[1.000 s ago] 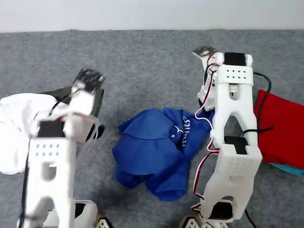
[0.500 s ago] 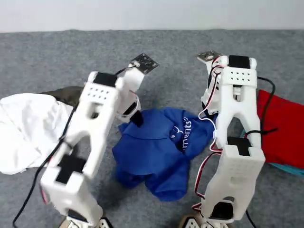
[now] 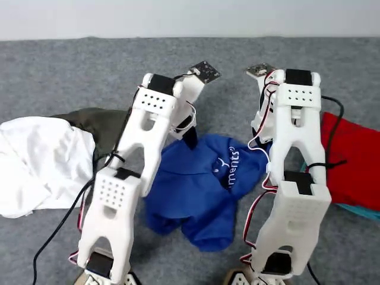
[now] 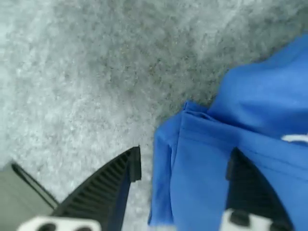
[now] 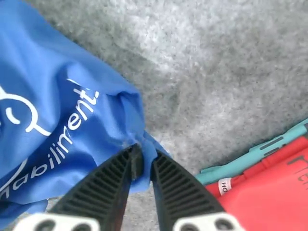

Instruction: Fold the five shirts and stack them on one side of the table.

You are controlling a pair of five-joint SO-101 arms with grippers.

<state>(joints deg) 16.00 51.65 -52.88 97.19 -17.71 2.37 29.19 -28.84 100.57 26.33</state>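
Shirts lie across your grey table (image 3: 71, 65): a white shirt (image 3: 35, 163) and an olive shirt (image 3: 101, 122) sit well to the left of your left gripper (image 4: 185, 166). That gripper stands wide open and holds nothing, one finger over bare table, the other over the blue shirt (image 3: 199, 184). This shirt lies crumpled between your two grippers. Your right gripper (image 5: 143, 161) is pinched almost closed on a fold at its edge. Right of that gripper lie a red shirt (image 5: 269, 192) and, beneath it, a teal shirt (image 5: 240, 161).
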